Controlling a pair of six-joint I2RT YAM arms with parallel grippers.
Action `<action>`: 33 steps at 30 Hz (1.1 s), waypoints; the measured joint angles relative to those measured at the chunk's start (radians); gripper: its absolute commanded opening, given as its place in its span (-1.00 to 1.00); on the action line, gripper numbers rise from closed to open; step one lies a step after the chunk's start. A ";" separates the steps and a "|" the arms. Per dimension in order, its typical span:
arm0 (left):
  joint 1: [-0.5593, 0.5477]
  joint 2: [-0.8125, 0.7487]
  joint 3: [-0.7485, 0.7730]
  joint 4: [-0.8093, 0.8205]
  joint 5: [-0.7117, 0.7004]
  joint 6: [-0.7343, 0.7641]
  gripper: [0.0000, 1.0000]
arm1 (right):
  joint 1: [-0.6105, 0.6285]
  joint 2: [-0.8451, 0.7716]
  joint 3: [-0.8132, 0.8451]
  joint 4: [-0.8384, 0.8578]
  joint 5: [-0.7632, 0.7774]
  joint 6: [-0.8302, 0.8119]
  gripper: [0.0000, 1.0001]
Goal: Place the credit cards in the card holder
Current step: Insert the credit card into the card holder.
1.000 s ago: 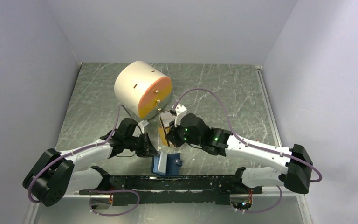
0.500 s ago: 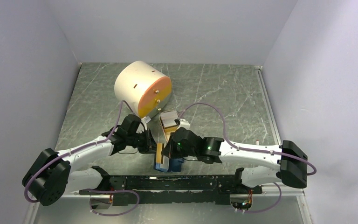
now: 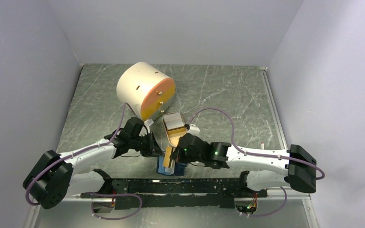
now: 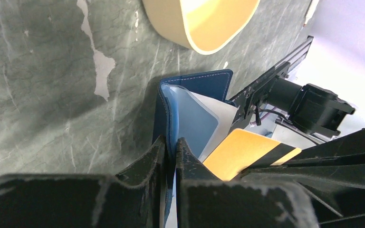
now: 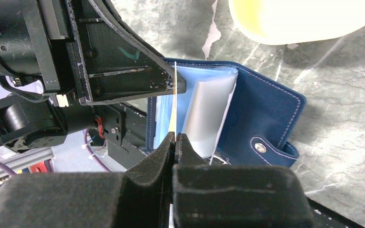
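Your left gripper (image 4: 171, 145) pinches one cover of the blue card holder (image 4: 209, 81), open at the near edge of the table (image 3: 228, 95); your right gripper (image 5: 176, 140) pinches an orange credit card (image 4: 240, 154), its long axis tilted down into the holder

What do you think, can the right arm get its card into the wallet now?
Probably yes. The left end effector pinches one flap of the wallet, so it stands open, and the card in the right end effector points edge-on at the pockets, with nothing between.

High rear overview; two close wrist views, both on the card holder (image 5: 266, 114)
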 measured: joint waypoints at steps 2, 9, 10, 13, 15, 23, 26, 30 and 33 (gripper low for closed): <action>0.000 0.003 -0.009 0.005 0.000 0.000 -0.82 | 0.000 -0.006 -0.010 0.001 0.001 -0.001 -1.00; 0.000 0.012 -0.039 0.020 0.004 -0.001 -0.82 | 0.001 -0.039 -0.057 0.013 -0.008 -0.008 -1.00; 0.000 0.012 -0.040 0.023 0.005 -0.001 -0.82 | 0.001 -0.042 -0.060 0.016 -0.010 -0.010 -1.00; 0.000 0.016 -0.041 0.032 0.008 -0.001 -0.82 | 0.001 -0.042 -0.060 0.025 -0.014 -0.014 -1.00; 0.000 0.023 -0.041 0.040 0.009 -0.001 -0.82 | 0.001 -0.042 -0.060 0.037 -0.021 -0.014 -1.00; 0.000 0.062 -0.053 0.079 0.024 0.000 -0.82 | 0.001 -0.058 -0.092 0.060 -0.026 -0.014 -1.00; 0.000 0.065 -0.058 0.084 0.024 0.001 -0.82 | 0.001 -0.063 -0.110 0.054 -0.026 -0.013 -1.00; 0.000 0.066 -0.058 0.086 0.023 0.006 -0.82 | 0.001 -0.074 -0.137 0.046 -0.026 -0.013 -1.00; 0.000 0.068 -0.058 0.086 0.023 0.012 -0.82 | 0.001 -0.103 -0.165 0.042 -0.026 -0.013 -1.00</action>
